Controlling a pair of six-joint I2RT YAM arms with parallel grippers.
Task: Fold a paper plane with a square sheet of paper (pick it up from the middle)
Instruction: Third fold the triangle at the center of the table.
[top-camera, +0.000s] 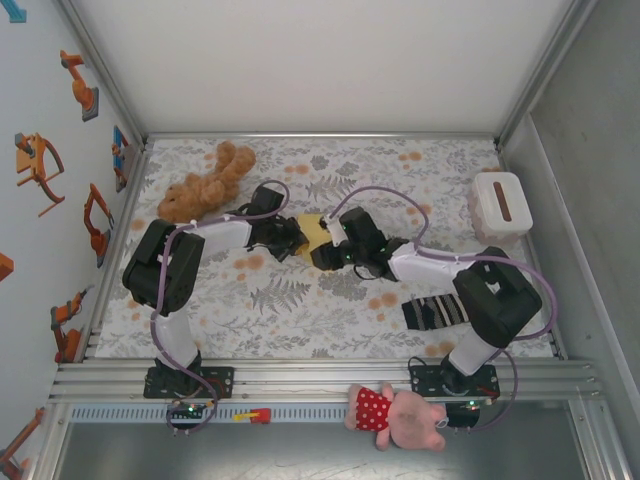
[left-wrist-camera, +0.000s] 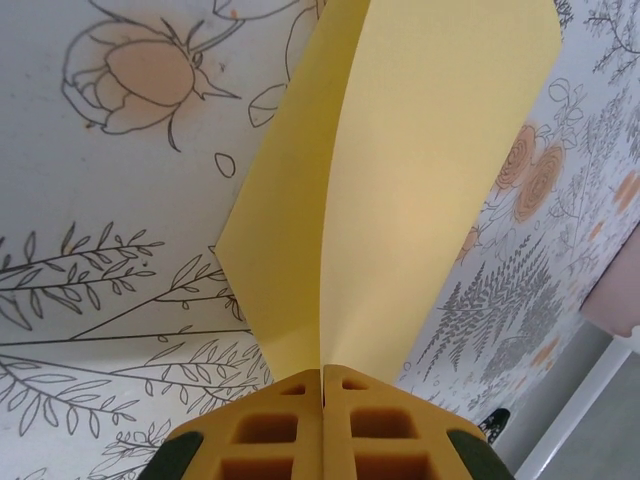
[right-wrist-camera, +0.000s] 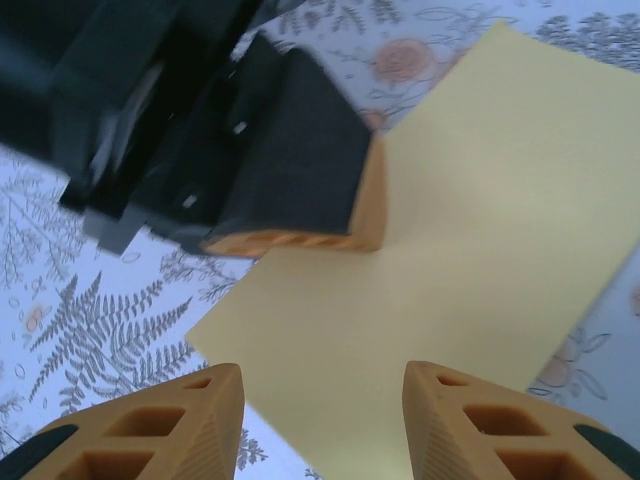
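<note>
Left wrist: creased pale-yellow paper (left-wrist-camera: 400, 200) between latticed orange fingers (left-wrist-camera: 265, 435)

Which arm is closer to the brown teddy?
Left. The left fingers, pinching the yellow paper, lie right of the teddy; the right fingers lie farther right, over the paper.

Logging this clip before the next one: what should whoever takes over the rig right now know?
The left claw is shut on the yellow paper sheet, pinching one edge. The right claw is open over the sheet, holding nothing. The sheet sits between the two claws, bent along a centre line. Done: grasp, maybe a first crease. Left: all remaining folds; no plane shape yet.
</note>
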